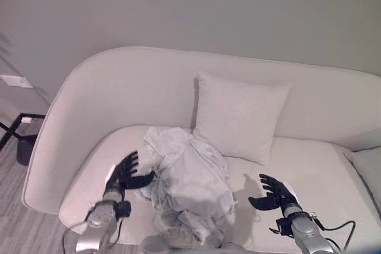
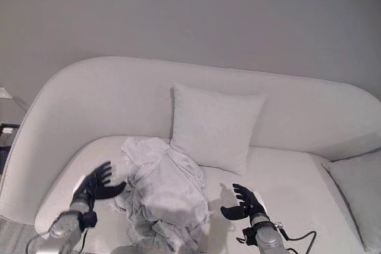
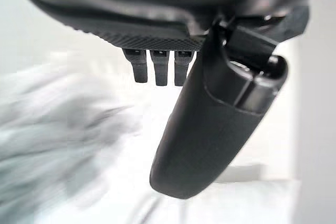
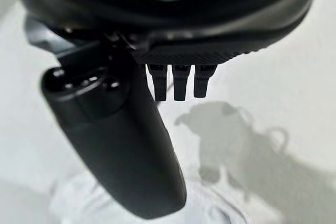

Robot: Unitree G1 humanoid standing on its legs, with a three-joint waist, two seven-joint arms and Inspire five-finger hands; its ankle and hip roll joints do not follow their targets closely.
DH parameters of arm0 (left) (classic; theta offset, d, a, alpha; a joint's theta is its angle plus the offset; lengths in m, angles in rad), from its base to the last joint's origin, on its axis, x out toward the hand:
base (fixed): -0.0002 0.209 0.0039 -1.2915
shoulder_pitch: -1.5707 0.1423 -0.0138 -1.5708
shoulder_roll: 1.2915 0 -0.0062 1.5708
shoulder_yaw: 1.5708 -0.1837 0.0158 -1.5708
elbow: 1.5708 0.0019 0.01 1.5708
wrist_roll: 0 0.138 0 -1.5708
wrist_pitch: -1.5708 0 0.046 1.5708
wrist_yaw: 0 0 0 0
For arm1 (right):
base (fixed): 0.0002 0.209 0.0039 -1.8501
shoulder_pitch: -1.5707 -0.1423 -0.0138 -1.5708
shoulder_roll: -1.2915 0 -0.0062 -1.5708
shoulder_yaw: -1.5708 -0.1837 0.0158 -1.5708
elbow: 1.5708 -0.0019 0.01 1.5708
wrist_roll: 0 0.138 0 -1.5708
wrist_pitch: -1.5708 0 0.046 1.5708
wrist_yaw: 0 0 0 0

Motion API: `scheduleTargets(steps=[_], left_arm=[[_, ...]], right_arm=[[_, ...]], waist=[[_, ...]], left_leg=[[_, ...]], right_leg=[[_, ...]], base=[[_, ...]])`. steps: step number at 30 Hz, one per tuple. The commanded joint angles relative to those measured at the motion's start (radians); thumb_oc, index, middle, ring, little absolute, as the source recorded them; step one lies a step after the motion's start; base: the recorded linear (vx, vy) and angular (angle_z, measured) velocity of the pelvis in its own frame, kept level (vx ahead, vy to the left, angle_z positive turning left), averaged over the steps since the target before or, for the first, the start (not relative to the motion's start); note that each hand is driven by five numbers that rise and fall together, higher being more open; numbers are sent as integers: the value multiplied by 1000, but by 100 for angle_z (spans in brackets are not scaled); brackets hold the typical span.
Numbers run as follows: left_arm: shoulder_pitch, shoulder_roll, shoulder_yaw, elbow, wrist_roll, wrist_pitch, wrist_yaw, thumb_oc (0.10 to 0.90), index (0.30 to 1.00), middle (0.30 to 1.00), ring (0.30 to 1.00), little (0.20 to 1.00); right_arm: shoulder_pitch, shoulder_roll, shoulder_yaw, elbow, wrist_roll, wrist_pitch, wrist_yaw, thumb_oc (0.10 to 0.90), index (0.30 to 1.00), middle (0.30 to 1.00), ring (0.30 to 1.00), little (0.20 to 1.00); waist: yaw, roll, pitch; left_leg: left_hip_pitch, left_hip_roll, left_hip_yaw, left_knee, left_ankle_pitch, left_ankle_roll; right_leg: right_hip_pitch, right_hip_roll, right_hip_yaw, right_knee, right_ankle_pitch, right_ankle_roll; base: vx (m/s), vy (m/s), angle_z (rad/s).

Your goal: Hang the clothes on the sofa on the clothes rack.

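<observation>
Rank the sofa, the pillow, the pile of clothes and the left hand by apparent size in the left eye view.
1. sofa
2. pillow and pile of clothes: they look about alike, so no ranking between them
3. left hand

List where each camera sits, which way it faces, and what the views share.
Left eye view: on the head, looking down at the sofa, pile of clothes, left hand and right hand, both open.
Right eye view: the same scene, a little to one side.
Left wrist view: along the left hand toward the clothes.
Right wrist view: along the right hand toward the seat.
All share the sofa.
</observation>
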Motion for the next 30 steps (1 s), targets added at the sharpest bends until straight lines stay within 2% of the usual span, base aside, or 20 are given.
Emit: scheduleTargets(steps=[1, 4, 6, 11, 16, 17, 20, 25, 27, 28, 30], left_arm=[[-140, 13, -21, -68, 3, -107, 8, 800, 900, 900, 900, 900], [-218, 7, -50, -72, -17, -116, 25, 800, 900, 900, 900, 900], [-332, 18, -112, -65, -10, -129, 33, 800, 900, 900, 900, 900], [-570, 30, -212, 44, 4, -145, 93, 800, 900, 900, 900, 900], [-658, 19, -236, 107, 0, -152, 148, 800, 900, 900, 900, 900], [-699, 33, -254, 132, 40, -156, 175, 800, 900, 900, 900, 900], [-752, 45, -266, 185, 58, -158, 209, 800, 900, 900, 900, 900], [-848, 99, -292, 266, 82, -153, 223, 800, 900, 900, 900, 900], [-883, 129, -315, 299, 142, -145, 237, 800, 900, 900, 900, 900], [-897, 139, -318, 332, 161, -141, 245, 800, 900, 900, 900, 900], [-920, 145, -321, 446, 172, -130, 249, 800, 900, 900, 900, 900]], right_arm=[[-154, -49, 35, 8, -62, -40, -20, 800, 900, 900, 900, 900], [-231, -37, 80, 59, -89, -27, -37, 800, 900, 900, 900, 900], [-376, -9, 145, 148, -112, -9, -66, 800, 900, 900, 900, 900], [-637, 41, 264, 332, -94, -9, -110, 800, 900, 900, 900, 900], [-775, 86, 331, 431, -114, 1, -133, 800, 900, 900, 900, 900], [-842, 85, 343, 479, -122, 7, -150, 800, 900, 900, 900, 900], [-911, 87, 359, 516, -125, 8, -175, 800, 900, 900, 900, 900], [-999, 90, 384, 570, -134, 14, -190, 800, 900, 900, 900, 900], [-1027, 101, 411, 604, -182, 26, -193, 560, 540, 540, 540, 540], [-1025, 111, 424, 597, -199, 29, -192, 400, 300, 300, 300, 300], [-977, 122, 437, 533, -195, 17, -202, 400, 300, 300, 300, 300]], waist=[[16, -18, -11], [17, -13, 12], [19, 2, 66], [28, 14, 149], [39, 10, 191], [42, 7, 214], [42, -1, 235], [44, -8, 252], [41, -14, 264], [38, -21, 275], [17, -47, 290]], left_leg=[[19, -9, -11, 9, -59, -10], [1, -13, -16, 9, -54, -7], [-38, -16, -16, 9, -47, -6], [-137, -15, -20, 9, -16, -11], [-205, -14, -29, 9, 9, -16], [-238, -14, -32, 9, 18, -19], [-278, -12, -38, 9, 29, -24], [-321, -9, -45, 9, 43, -34], [-345, -8, -50, 9, 47, -41], [-356, -6, -49, 9, 50, -44], [-371, -4, -48, 9, 52, -46]], right_leg=[[94, -46, -44, 10, -76, 69], [72, -50, -40, 10, -66, 69], [28, -57, -29, 10, -50, 73], [-84, -59, -2, 10, -14, 79], [-151, -61, 9, 10, 6, 75], [-180, -65, 10, 10, 15, 76], [-214, -67, 8, 10, 26, 79], [-247, -71, -3, 10, 34, 90], [-264, -74, -10, 10, 42, 97], [-272, -76, -12, 10, 46, 100], [-288, -76, -8, 10, 54, 105]], base=[[0, 0, 0], [-51, 2, 5], [-206, 30, 4], [-194, 34, -8], [-108, 43, -3], [-79, 59, 3], [-63, 46, 4], [-35, 30, 11], [-24, 47, 11], [-23, 55, 7], [-7, 55, 1]])
